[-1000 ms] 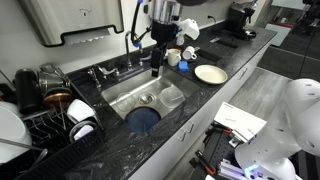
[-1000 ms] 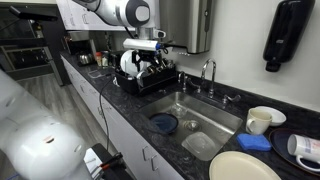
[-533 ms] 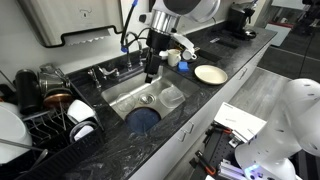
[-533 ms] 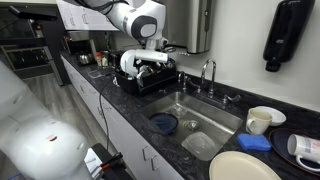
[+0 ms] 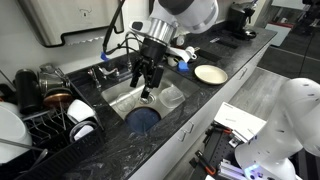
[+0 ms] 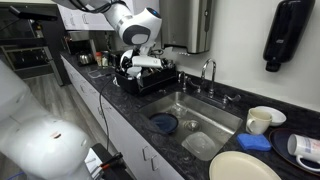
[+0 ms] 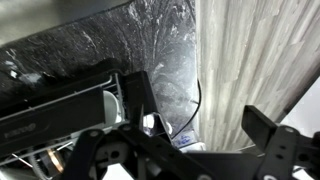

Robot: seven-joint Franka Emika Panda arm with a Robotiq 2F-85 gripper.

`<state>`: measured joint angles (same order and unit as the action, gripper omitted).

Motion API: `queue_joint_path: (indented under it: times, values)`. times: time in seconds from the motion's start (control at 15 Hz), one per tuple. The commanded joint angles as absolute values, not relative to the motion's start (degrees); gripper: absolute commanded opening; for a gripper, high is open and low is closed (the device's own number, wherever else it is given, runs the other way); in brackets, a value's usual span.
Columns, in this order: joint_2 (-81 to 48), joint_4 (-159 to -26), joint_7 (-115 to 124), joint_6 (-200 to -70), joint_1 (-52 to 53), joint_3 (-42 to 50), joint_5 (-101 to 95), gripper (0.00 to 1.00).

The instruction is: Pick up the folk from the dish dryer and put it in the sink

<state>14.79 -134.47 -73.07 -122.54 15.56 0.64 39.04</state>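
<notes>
Dark marbled tabletop (image 5: 200, 95) runs under a wall, with the sink (image 5: 125, 98) sunk into it and a curved faucet (image 5: 105, 72) behind the basin. A blue plate (image 5: 143, 118) lies in the sink, and a round cream plate (image 5: 210, 73) sits on the tabletop on one side of it. On the opposite side stands the dish dryer (image 5: 40, 125), a black wire rack crowded with cups and bowls. The fork cannot be picked out among them in any view. The arm (image 5: 165, 25) reaches down over the basin in an exterior view. In the wrist view the fingers (image 7: 272, 140) stand wide apart and hold nothing, with the rack's bars at lower left.
</notes>
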Motion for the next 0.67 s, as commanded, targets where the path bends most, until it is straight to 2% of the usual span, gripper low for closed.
queue_joint_path:
  times: [0.0,0.6]
  values:
    - [15.63,-136.43,-85.25,-119.99,16.1,-0.39,45.83,1.0]
    - [13.56,-135.92,-103.26,-119.93,16.69,-7.42,59.55,1.0]
